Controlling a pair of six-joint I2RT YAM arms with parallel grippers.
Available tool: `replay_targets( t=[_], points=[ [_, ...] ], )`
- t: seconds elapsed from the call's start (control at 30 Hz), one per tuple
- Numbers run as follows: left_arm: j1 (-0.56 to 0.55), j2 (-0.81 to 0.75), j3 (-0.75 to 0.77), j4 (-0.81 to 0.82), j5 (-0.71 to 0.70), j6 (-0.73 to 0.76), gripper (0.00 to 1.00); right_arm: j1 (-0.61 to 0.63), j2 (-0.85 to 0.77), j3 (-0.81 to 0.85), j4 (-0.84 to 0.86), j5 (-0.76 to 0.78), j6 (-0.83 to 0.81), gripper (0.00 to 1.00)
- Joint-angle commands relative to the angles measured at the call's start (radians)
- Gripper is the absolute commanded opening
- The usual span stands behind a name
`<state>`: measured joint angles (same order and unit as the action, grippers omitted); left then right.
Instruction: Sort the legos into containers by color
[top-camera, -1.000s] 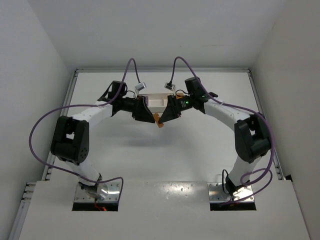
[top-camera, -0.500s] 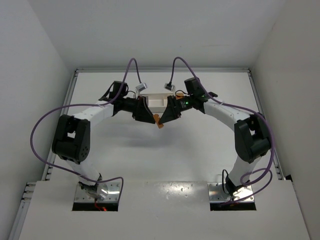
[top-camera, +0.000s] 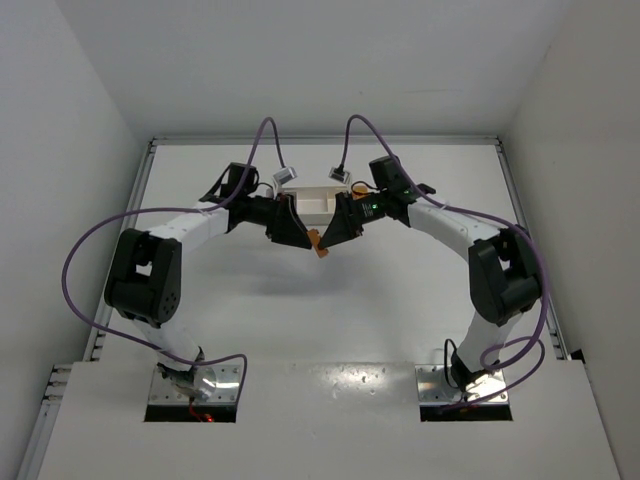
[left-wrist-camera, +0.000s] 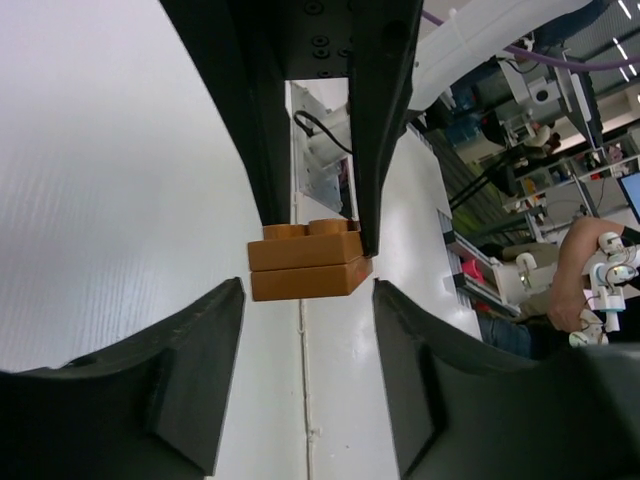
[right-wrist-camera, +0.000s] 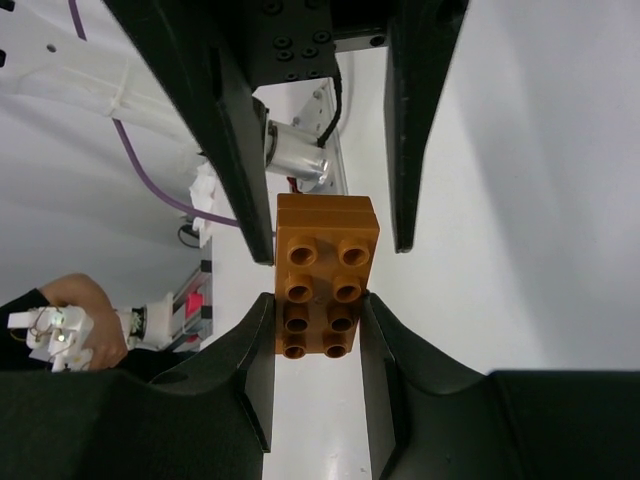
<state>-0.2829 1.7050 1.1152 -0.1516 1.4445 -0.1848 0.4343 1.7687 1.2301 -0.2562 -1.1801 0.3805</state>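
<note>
White table (top-camera: 330, 300) spreads below; right gripper (right-wrist-camera: 317, 305) is clamped on one end of the orange brick (right-wrist-camera: 327, 240), left gripper (left-wrist-camera: 308, 295) straddles the other end, jaws parted

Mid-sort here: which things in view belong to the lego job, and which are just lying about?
Job:
- orange brick, clamped in the right end effector
- left end effector, fingers apart either side of the brick
- white tray

Just about:
- purple cables
- a person's arm beyond the table
</note>
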Motion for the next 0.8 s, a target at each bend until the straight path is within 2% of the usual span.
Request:
replay_targets(
  t=[0.0, 0.13, 0.33, 0.43, 0.77],
  points=[
    [-0.025, -0.022, 0.005, 0.020, 0.174, 0.016, 0.63, -0.005, -0.005, 0.023, 0.023, 0.017, -0.031, 0.00],
    [-0.025, -0.044, -0.006, 0.029, 0.174, 0.025, 0.77, -0.023, -0.014, 0.014, 0.023, 0.017, -0.031, 0.00],
    [-0.025, -0.044, -0.006, 0.029, 0.174, 0.025, 0.77, -0.032, -0.026, 0.005, 0.032, 0.017, -0.022, 0.00],
    [-0.025, -0.044, -0.006, 0.029, 0.174, 0.025, 0.68, -0.032, -0.026, 0.005, 0.032, 0.017, -0.022, 0.00],
    [-0.025, -0.016, 0.021, 0.029, 0.174, 0.025, 0.68, -0.005, -0.026, 0.025, -0.029, 0.028, -0.086, 0.00]
  ],
)
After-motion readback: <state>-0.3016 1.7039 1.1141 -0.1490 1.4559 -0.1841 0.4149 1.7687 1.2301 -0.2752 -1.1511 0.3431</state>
